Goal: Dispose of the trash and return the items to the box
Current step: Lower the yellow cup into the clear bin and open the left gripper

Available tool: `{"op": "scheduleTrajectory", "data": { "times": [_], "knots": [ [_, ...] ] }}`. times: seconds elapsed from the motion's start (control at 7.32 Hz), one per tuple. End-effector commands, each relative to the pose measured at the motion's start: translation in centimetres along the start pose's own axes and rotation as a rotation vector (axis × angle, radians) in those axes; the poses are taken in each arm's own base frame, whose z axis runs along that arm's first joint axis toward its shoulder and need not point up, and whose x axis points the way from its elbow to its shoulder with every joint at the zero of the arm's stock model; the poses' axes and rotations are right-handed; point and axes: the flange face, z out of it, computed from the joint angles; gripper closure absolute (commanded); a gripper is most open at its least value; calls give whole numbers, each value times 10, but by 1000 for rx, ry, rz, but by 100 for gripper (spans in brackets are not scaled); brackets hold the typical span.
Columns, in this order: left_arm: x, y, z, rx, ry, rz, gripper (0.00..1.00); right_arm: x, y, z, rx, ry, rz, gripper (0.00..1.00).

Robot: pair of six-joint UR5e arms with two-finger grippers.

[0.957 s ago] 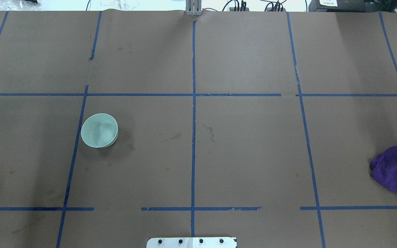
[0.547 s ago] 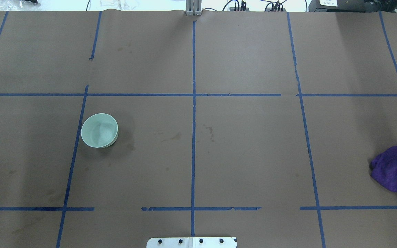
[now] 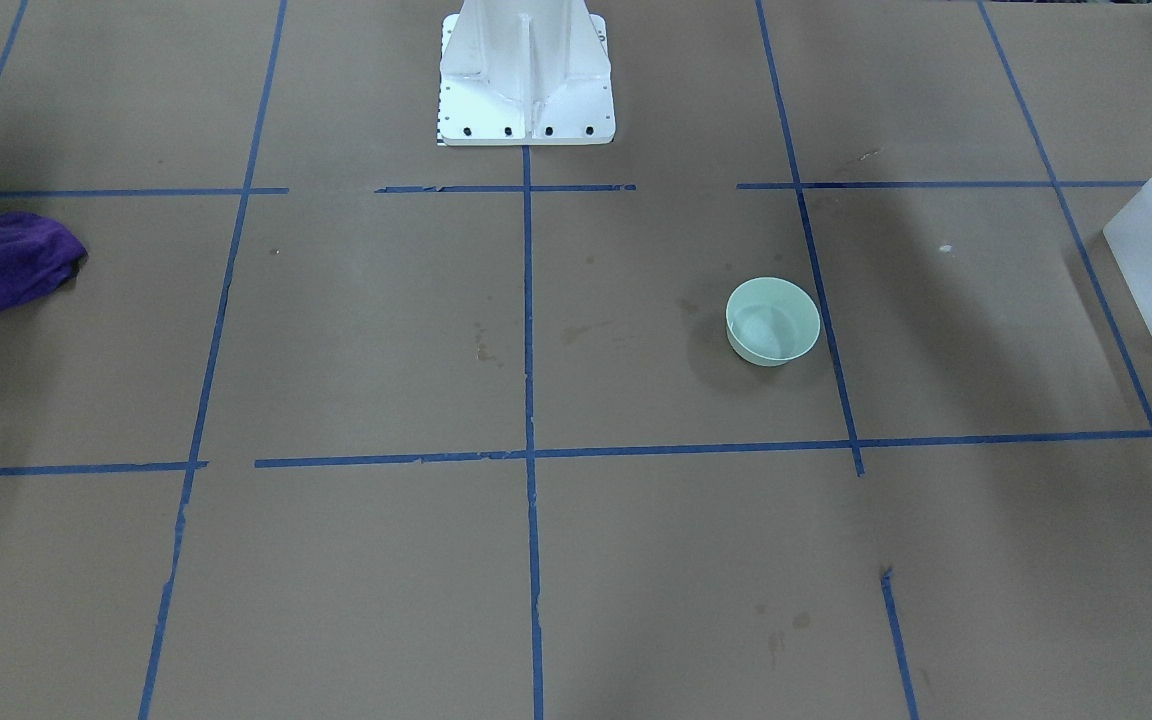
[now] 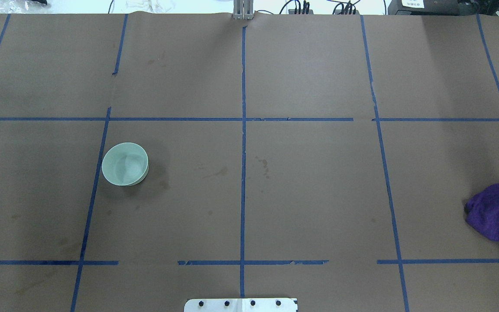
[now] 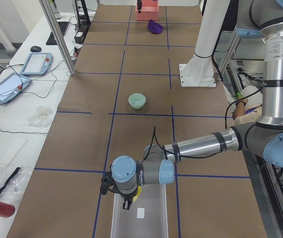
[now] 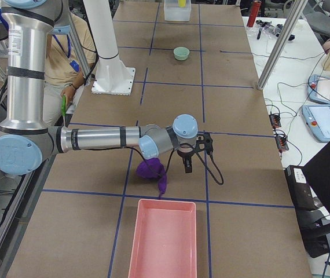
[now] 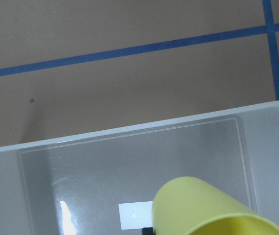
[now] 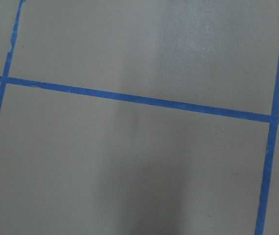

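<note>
The yellow cup [image 7: 203,205] hangs tilted in my left gripper [image 5: 126,202], low over the open frosted-white box [image 7: 129,132]. The exterior left view shows cup [image 5: 137,193] and box [image 5: 151,223] at the table's near end. The box's floor holds only a white label. The mint-green bowl [image 4: 125,164] stands upright and empty on the brown paper, left of centre; it also shows in the front view [image 3: 773,320]. My right gripper [image 6: 187,165] hovers beside a purple cloth [image 6: 150,169]; I cannot tell whether it is open or shut.
The purple cloth [image 4: 498,210] lies at the table's right edge. A pink bin [image 6: 164,201] stands beyond it at the table's end. The white pedestal [image 3: 524,80] stands at the robot's side. Blue tape lines grid the paper.
A small dark part at the overhead view's right edge has shifted slightly. The bowl and the purple cloth have not moved.
</note>
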Motion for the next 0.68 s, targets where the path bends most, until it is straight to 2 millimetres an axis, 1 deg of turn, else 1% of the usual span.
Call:
{"op": "scheduleTrajectory", "data": {
  "times": [0.0,0.14,0.55],
  "knots": [
    [15,1,37,-62,80,16,100,-1,0,2,-4,0,-3,0],
    [19,1,44,-73,83,28,100,-1,0,3,-6,1,-3,0],
    [10,7,58,-82,81,25,100,-2,0,4,-8,0,-5,0]
  ]
}}
